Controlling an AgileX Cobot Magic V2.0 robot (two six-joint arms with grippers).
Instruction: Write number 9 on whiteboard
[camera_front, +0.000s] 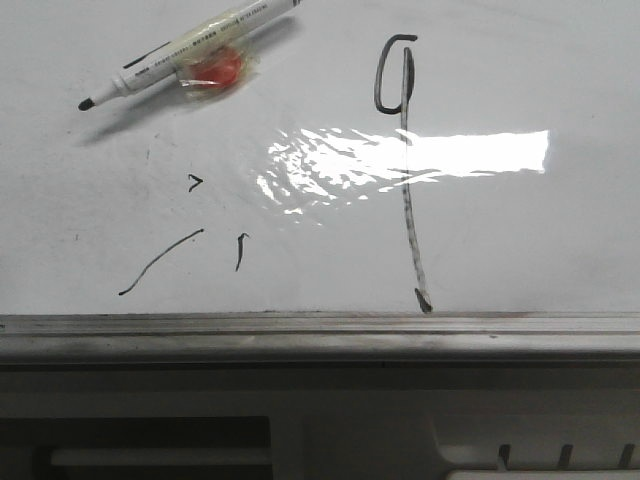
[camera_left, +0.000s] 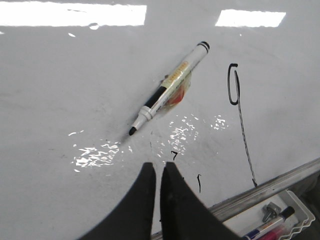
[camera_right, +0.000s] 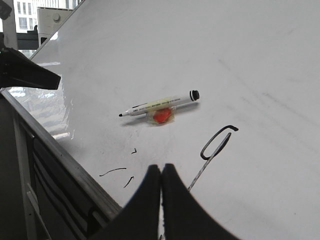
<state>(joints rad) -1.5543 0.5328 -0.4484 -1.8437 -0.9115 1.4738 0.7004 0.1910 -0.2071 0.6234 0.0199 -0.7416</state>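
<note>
The number 9 (camera_front: 405, 170) stands on the right half of the whiteboard (camera_front: 520, 230), its long axis running almost straight from the far side toward the near edge in the front view. A small narrow loop, open at its upper right corner, sits at the far end; from it a thin, slightly wavy tail runs down through the bright glare patch (camera_front: 470, 152) and ends in a darker blob just short of the grey metal edge strip (camera_front: 320, 325). The stroke is black at the loop and greyer, streaky along the tail.

The board is glossy white with faint grey smudges. Left of the figure lie three small black marks: a tiny ">" mark (camera_front: 195, 182), a short tick (camera_front: 241, 250) and a curved stroke (camera_front: 160, 263).

Far left on the board lies an uncapped marker pen (camera_front: 190, 48), a slim white barrel with a yellowish label, its black tip pointing left and toward the near edge, its butt end toward the far right. It rests across a red-orange lump wrapped in clear film (camera_front: 215, 70).

The left gripper (camera_left: 160, 175) shows dark tapered fingers (camera_left: 142, 200) clenched nearly together, empty, above the board near the small marks. The right gripper (camera_right: 160, 175) likewise has its fingers (camera_right: 175, 205) pressed together, grasping nothing, near the tail of the figure.

A tray (camera_left: 295, 220) beyond the edge strip holds another marker.
</note>
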